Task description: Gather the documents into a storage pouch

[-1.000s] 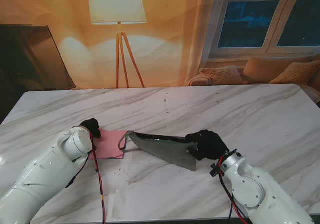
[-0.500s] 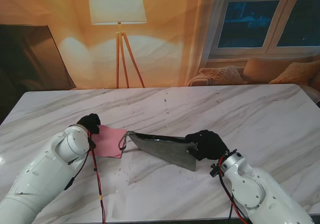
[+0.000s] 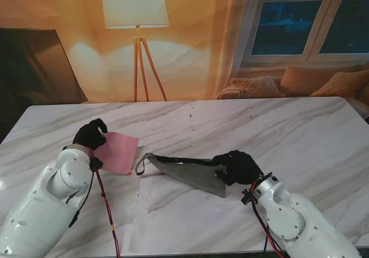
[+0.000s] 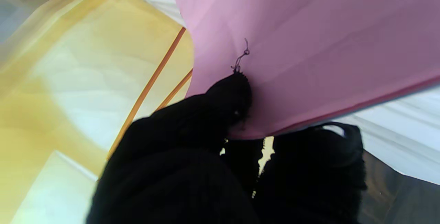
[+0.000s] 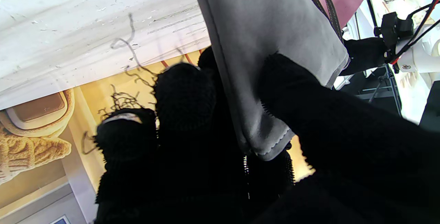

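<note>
On the marble table (image 3: 230, 125), the right hand (image 3: 236, 167) clamps the grey pouch (image 3: 190, 170) at one end. Left hand (image 3: 90, 134), raised, pinches the pink document (image 3: 118, 152) (its gripped corner hidden), beside the pouch's strap end.

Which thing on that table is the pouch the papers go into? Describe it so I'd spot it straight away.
Start at the big white marble table and look to the middle of its near half, just in front of the robot. The pouch is the flat grey wedge held at one end by the black-gloved right hand. Unlike the pink sheet to its left, it is grey and has a strap loop.
</note>
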Controlling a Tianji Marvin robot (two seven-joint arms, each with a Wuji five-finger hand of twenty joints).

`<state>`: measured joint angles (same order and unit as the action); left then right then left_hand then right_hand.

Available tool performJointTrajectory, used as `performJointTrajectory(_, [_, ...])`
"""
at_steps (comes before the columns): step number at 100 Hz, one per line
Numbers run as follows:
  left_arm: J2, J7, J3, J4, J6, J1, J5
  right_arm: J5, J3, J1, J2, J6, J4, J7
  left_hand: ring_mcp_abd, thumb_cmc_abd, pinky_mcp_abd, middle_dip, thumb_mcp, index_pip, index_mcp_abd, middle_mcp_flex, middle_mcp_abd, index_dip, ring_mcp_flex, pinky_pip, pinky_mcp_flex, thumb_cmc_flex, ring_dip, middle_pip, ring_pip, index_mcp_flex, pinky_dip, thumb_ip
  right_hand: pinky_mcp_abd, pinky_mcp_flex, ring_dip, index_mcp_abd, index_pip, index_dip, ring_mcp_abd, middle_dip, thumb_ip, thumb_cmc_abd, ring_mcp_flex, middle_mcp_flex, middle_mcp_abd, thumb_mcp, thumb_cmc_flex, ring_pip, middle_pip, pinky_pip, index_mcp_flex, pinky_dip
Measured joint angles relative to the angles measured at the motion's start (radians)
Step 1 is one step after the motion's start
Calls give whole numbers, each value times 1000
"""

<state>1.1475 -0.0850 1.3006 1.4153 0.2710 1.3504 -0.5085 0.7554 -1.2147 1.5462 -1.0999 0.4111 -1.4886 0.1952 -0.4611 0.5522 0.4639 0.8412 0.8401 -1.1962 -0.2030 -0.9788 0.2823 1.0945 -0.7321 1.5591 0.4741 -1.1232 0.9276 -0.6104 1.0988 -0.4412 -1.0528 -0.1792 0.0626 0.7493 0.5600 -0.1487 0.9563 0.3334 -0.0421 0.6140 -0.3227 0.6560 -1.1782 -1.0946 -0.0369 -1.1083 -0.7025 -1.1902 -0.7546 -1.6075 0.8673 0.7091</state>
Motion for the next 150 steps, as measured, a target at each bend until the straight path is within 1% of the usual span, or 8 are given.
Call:
performJointTrajectory(18, [-1,-11,42,74,-38,49,-34,-16,4,0,0,-11,-2,-5,1,-24,0,23,-9,0,12,1,0,0,0,-10,-13,-1,1,1,-4,0,0,-1,0,-1,0,0,-24,41,0,6,0,0,1,0,0,0,-1,9,0,1,10,0])
performJointTrajectory(37, [-2,-28,82,150,-74,90,-34,-35,8,1,-2,-21,-5,-12,1,-25,0,32,-10,0,13,1,0,0,0,-11,-15,-1,11,1,-5,0,0,-1,0,-2,0,0,-32,58,0,11,0,0,1,0,0,0,-5,10,0,2,11,0])
performJointTrajectory(74, [-2,-36,125,265,-126,131,5,-53,13,2,-5,-32,-8,-19,9,-47,-3,50,-36,2,35,2,-1,0,1,-36,-51,-9,29,1,-18,-10,-4,-2,0,-11,0,0,-36,75,0,12,0,0,7,0,0,1,-9,11,0,3,11,0])
performJointTrajectory(89, [-5,-12,129,302,-140,131,2,-62,16,1,-5,-39,-8,-27,9,-48,-3,57,-40,5,35,2,-1,5,1,-46,-62,-10,37,1,-32,-10,-11,-2,0,-13,0,0,-72,133,0,18,0,0,8,0,1,10,-10,21,1,8,22,0])
performJointTrajectory(106, [-6,-10,116,321,-157,105,51,-68,20,0,-5,-41,-9,-31,9,-48,-3,61,-40,12,35,2,-1,6,1,-48,-62,-10,39,1,-33,-10,-12,-2,0,-13,0,0,-76,137,0,24,0,0,8,1,1,10,-10,21,1,12,24,0])
performJointTrajectory(119, [-4,-47,84,328,-170,79,73,-72,22,0,-6,-41,-9,-32,9,-48,-4,61,-40,14,46,2,-1,6,1,-48,-62,-10,40,1,-34,-10,-12,-2,0,-13,0,0,-78,146,0,25,1,0,8,1,1,10,-10,21,1,12,25,0])
performJointTrajectory(134, [9,-72,42,331,-180,48,152,-77,22,0,-7,-46,-9,-32,9,-48,-5,62,-41,14,47,2,-1,7,1,-48,-62,-10,42,1,-34,-10,-12,-2,0,-13,0,0,-79,147,0,25,1,0,8,1,1,10,-10,21,1,12,25,0])
performJointTrajectory(150, [23,-100,-9,332,-186,23,190,-84,22,0,-7,-51,-9,-33,10,-48,-5,63,-41,14,48,2,-1,7,1,-49,-62,-10,50,1,-35,-10,-12,-2,0,-10,0,0,-83,160,0,26,1,0,8,1,1,10,-10,21,1,12,25,0])
